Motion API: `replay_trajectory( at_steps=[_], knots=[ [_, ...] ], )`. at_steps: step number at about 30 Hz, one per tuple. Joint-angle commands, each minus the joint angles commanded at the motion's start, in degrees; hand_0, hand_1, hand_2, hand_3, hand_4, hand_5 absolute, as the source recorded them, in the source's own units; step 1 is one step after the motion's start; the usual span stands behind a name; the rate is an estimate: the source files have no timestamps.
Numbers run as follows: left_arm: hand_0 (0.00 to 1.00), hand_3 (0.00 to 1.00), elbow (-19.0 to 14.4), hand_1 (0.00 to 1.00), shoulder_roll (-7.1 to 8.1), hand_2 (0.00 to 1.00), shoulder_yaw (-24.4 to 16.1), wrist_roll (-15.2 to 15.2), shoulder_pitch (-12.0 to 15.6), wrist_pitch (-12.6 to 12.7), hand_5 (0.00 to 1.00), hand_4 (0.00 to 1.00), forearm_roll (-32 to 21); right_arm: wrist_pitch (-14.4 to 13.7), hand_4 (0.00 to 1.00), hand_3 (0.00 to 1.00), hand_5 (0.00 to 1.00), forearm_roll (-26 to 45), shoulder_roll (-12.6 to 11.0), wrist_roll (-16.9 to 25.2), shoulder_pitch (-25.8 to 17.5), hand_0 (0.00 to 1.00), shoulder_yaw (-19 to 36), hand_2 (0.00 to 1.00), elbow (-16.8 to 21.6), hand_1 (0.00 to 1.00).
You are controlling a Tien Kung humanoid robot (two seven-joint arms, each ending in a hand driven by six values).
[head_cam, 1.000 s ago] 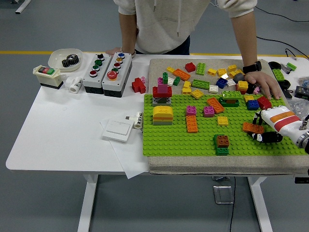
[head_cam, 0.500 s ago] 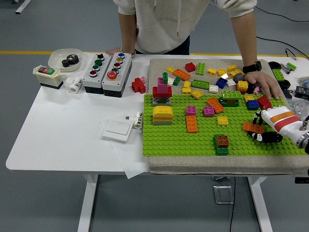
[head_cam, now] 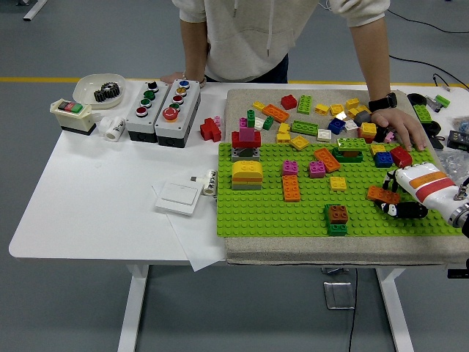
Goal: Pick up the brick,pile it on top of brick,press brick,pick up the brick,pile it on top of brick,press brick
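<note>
Head view: right robot hand [head_cam: 401, 196] curled around orange brick [head_cam: 384, 194] near baseplate's [head_cam: 264, 213] right edge

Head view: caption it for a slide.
Right hand grips an orange brick on the green baseplate.

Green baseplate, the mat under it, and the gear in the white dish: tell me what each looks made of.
Green baseplate: looks like moulded plastic, with a regular grid of studs and a uniform bright colour. Mat: seems woven fabric or felt, beige, matte, with a coarse texture. Gear: probably dark metal, judging by its cut teeth and dull sheen, though black plastic cannot be ruled out. White dish: likely smooth plastic.
</note>
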Motion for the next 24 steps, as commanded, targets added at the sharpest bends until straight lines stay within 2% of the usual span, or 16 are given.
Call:
replay_trajectory(
  at_steps=[15, 24],
  knots=[
    [0.772, 0.595, 0.04, 0.752, -0.02, 0.751, -0.44, 0.22, 0.25, -0.01, 0.677, 0.656, 0.82, -0.51, 0.638, 0.469, 0.521, -0.85, -0.82, 0.24, -0.78, 0.235, 1.27, 0.445, 2.86, 0.379],
    [0.772, 0.595, 0.07, 0.751, -0.03, 0.751, -0.04, -0.09, 0.08, -0.01, 0.677, 0.656, 0.01, -0.58, 0.615, 0.474, 0.502, -1.56, -3.13, 0.43, -1.44, 0.247, 2.77, 0.443, 8.8, 0.38]
  ],
)
